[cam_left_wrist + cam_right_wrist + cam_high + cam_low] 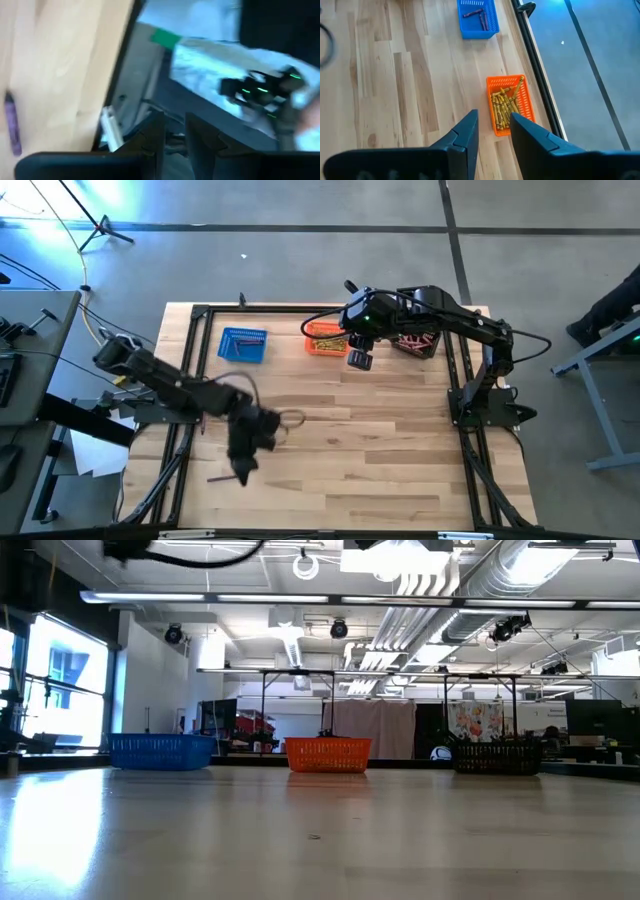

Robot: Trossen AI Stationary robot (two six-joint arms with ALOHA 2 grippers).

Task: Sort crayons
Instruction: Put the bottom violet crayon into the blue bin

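A dark purple crayon [220, 477] lies flat on the table near the front left; it also shows in the left wrist view [12, 126]. My left gripper [240, 470] [175, 135] hovers just right of it, slightly open and empty. My right gripper [360, 361] [494, 127] hangs above the near end of the orange basket [325, 340] [510, 105], which holds several yellow crayons [504, 106]. It is slightly open, with nothing between its fingers. The blue basket [243, 344] [477, 17] holds a few purple crayons [479, 15]. The black basket [415, 340] holds reddish crayons.
The three baskets stand in a row along the table's far edge: blue [160, 752], orange [328, 754], black [497, 757]. A black metal frame [190, 370] borders the wooden table. The left arm's cable loop [290, 418] hangs mid-table.
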